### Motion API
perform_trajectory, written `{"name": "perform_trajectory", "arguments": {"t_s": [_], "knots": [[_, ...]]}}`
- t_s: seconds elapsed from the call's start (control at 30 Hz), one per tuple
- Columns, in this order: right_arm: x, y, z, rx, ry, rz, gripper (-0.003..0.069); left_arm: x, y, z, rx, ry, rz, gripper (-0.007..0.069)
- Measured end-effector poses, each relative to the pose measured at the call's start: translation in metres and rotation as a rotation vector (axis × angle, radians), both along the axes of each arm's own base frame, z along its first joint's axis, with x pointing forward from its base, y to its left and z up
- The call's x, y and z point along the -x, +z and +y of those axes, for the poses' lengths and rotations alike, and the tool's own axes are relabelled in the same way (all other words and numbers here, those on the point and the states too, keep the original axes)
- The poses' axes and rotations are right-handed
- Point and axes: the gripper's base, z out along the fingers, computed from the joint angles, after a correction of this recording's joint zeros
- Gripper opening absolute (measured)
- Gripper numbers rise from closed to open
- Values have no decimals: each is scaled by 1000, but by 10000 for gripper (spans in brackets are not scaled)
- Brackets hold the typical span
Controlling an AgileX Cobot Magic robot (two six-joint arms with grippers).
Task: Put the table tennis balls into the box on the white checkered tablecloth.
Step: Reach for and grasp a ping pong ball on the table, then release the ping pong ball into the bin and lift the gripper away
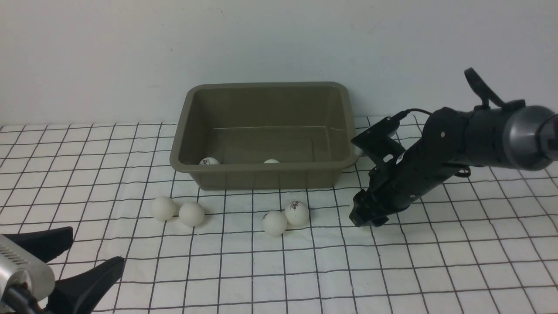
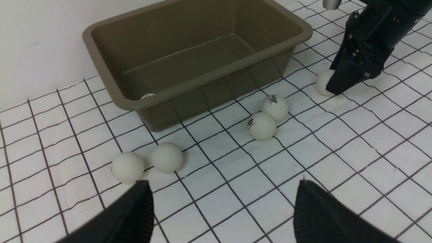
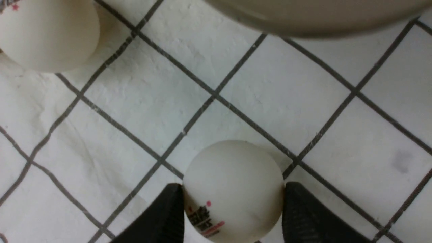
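Table tennis balls [image 1: 191,213]: two in the box [image 1: 261,176], four on the white checkered tablecloth [image 1: 436,261], between box and cloth's near edge; seventh ball [image 3: 233,182] clamped by right end effector [image 1: 365,219]. Left end effector [image 2: 223,189] spread, empty. Light, stiff, slick: grip gently across widest part

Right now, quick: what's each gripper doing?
Left gripper: open, empty.
Right gripper: closed on a table tennis ball resting on the tablecloth.
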Motion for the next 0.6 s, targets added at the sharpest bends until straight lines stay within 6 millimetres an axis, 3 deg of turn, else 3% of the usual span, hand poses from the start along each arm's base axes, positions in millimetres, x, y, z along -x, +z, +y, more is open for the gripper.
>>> {"name": "perform_trajectory", "arguments": {"t_s": [0.17, 0.2, 0.27, 0.37, 0.5, 0.6], "knots": [[1, 7, -12, 75, 8, -2, 340, 0, 0, 0, 0, 0, 0, 503], [1, 14, -24, 106, -12, 1, 340, 0, 0, 0, 0, 0, 0, 503], [1, 42, -50, 145, -71, -48, 340, 0, 0, 0, 0, -2, 1, 503], [7, 82, -68, 116, -107, -145, 340, 0, 0, 0, 0, -3, 3, 503], [14, 111, -63, 24, -103, -238, 340, 1, 0, -1, 8, -8, 7, 503], [16, 128, -35, -153, -44, -322, 340, 1, 0, -3, 33, -19, 15, 503]]}}
